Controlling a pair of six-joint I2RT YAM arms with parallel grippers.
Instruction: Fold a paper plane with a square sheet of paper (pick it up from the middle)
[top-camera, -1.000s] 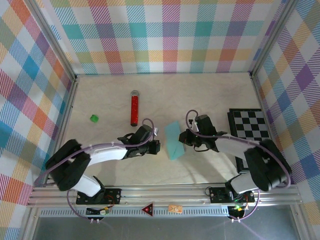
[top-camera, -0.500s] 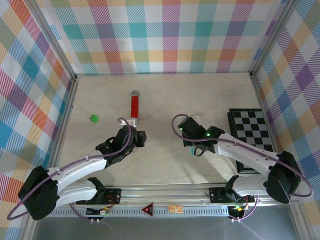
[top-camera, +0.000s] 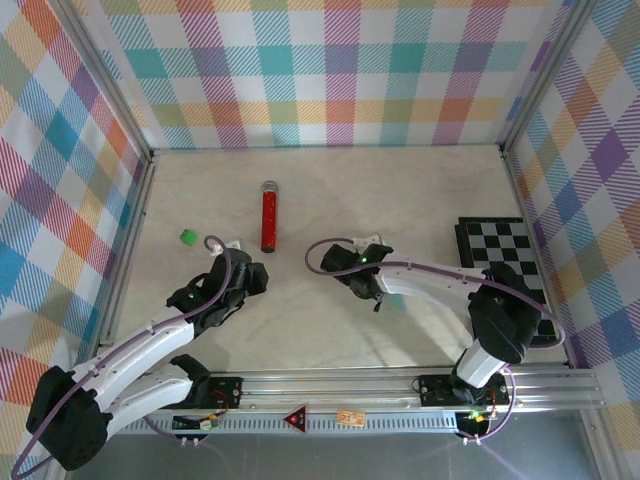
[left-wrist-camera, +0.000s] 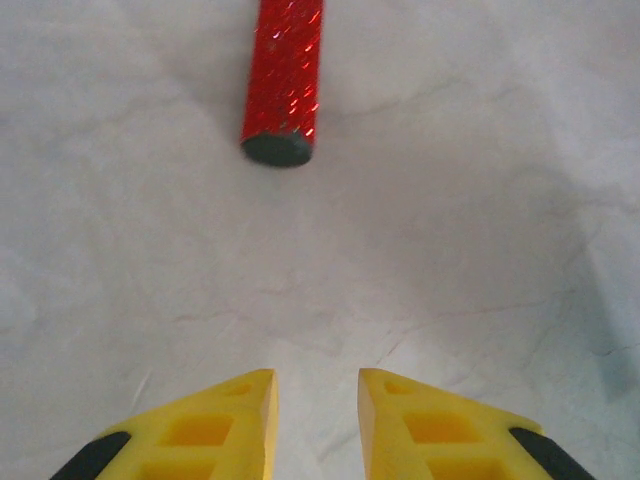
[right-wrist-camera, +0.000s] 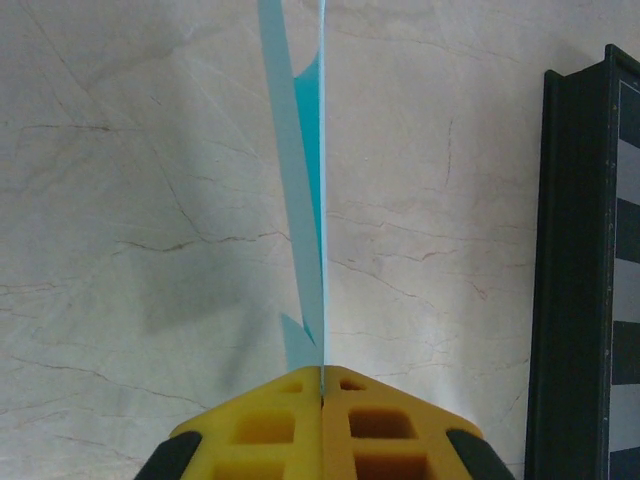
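Looking down from above, the table (top-camera: 420, 190) carries a red tube (top-camera: 269, 215) lying lengthwise at about 11 o'clock from its middle. A green cube (top-camera: 187, 237) sits at 9 o'clock of the tube, and a checkered board (top-camera: 505, 255) lies against the 3 o'clock side. The left arm stretches toward 1 o'clock, and the left pincer (top-camera: 250, 274) hangs near the tube's near end, at its 7 o'clock. The right arm bends back across the table toward 9 o'clock, so the right pincer (top-camera: 345, 265) sits near the middle, at 3 o'clock of the tube and well apart from the board. How wide either one stands I cannot tell from up here.

From the left wrist, the two yellow fingers (left-wrist-camera: 220, 425) stand a narrow gap apart with nothing between them and bare table beneath. The tube's dark end cap lies at about 12 o'clock, apart from the fingertips.

From the right wrist, the yellow fingers (right-wrist-camera: 270, 425) are pressed tight together on the paper (right-wrist-camera: 305, 200). It is light cyan and seen edge-on, a thin folded strip running to 12 o'clock from the fingertips, held over the table. The board's dark rim runs down the 3 o'clock side.
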